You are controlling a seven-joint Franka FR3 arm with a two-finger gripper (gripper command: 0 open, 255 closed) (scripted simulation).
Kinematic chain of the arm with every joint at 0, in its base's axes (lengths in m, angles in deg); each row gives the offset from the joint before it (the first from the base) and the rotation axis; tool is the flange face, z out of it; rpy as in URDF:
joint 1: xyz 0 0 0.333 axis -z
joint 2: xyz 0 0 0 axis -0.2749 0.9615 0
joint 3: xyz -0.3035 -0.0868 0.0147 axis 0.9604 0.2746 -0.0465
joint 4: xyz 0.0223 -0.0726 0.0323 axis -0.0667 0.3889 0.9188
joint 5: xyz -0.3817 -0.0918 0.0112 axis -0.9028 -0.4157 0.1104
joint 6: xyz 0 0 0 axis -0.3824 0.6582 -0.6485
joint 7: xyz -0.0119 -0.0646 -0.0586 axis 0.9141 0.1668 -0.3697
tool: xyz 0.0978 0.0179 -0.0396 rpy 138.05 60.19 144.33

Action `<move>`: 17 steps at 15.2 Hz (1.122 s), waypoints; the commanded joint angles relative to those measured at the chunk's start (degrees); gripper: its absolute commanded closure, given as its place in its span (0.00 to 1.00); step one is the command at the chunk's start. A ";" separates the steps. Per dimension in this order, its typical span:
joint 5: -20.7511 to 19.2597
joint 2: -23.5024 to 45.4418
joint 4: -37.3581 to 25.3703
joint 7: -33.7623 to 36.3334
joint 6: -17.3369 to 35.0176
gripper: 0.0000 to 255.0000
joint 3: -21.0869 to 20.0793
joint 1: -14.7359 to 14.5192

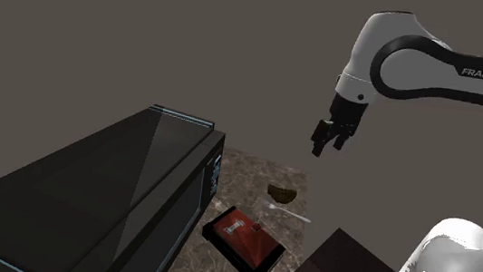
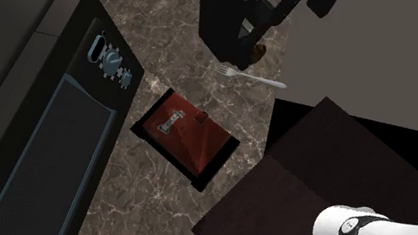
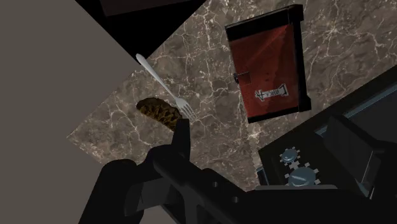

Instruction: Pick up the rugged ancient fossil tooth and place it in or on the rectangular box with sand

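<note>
The claw (image 1: pixel 328 148) hangs in the air above the brown stone counter (image 1: pixel 254 173). It holds nothing. In the wrist view its black fingers (image 3: pixel 182 130) stand wide apart.

The fossil tooth (image 1: pixel 281 194) is brown and bumpy. It lies on the counter under the claw, near the counter's edge. A white fork (image 1: pixel 289 213) lies right beside it, with its prongs next to the tooth.

The flat red box (image 1: pixel 243 240) with a dark rim lies on the counter too, a bit away from the tooth. It sits beside a big black oven (image 1: pixel 88 198) with round knobs (image 2: pixel 112 63).
</note>
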 commanded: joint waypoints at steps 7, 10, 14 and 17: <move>-3.00 3.52 7.25 -10.46 11.66 0.00 6.28 0.00; -4.24 7.04 9.53 -15.78 17.89 0.00 9.59 -0.06; -5.13 13.54 11.06 -23.18 26.40 0.00 14.13 -0.55; -4.75 19.62 11.04 -29.18 32.73 0.00 17.63 -1.46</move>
